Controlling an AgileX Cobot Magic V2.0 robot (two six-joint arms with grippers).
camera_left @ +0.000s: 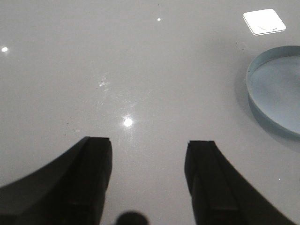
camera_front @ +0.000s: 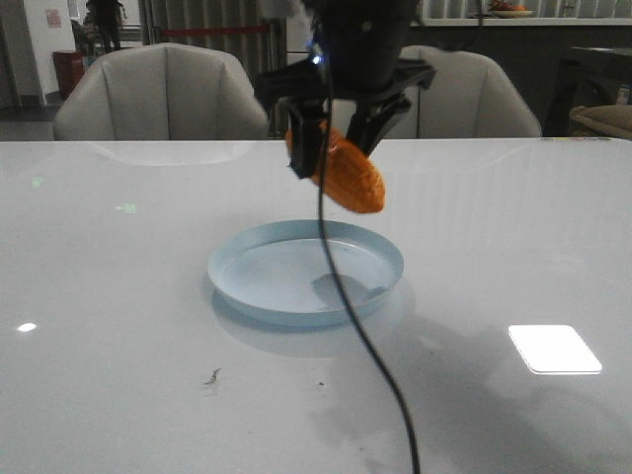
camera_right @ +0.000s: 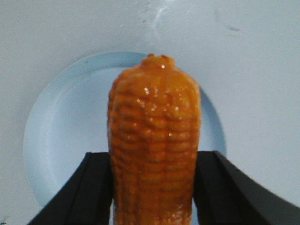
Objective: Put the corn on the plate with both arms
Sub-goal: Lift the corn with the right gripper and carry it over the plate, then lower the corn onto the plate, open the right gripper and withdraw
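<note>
The orange corn [camera_front: 354, 178] hangs tilted above the far part of the pale blue plate [camera_front: 286, 286], clear of it. My right gripper [camera_front: 336, 153] is shut on the corn's narrower part, with the thick, blunt end pointing down and to the right. In the right wrist view the corn [camera_right: 153, 136] fills the gap between the fingers of the right gripper [camera_right: 153, 158], with the plate [camera_right: 61, 131] beneath. My left gripper [camera_left: 149, 143] is open and empty over bare table, with the plate's rim [camera_left: 255, 101] off to one side. The left arm does not show in the front view.
A black cable [camera_front: 370, 355] hangs from the right arm across the plate towards the table's front. Two pale chairs [camera_front: 163, 89] [camera_front: 474, 94] stand behind the white table's far edge. A bright rectangular reflection [camera_front: 553, 348] lies on the table at front right.
</note>
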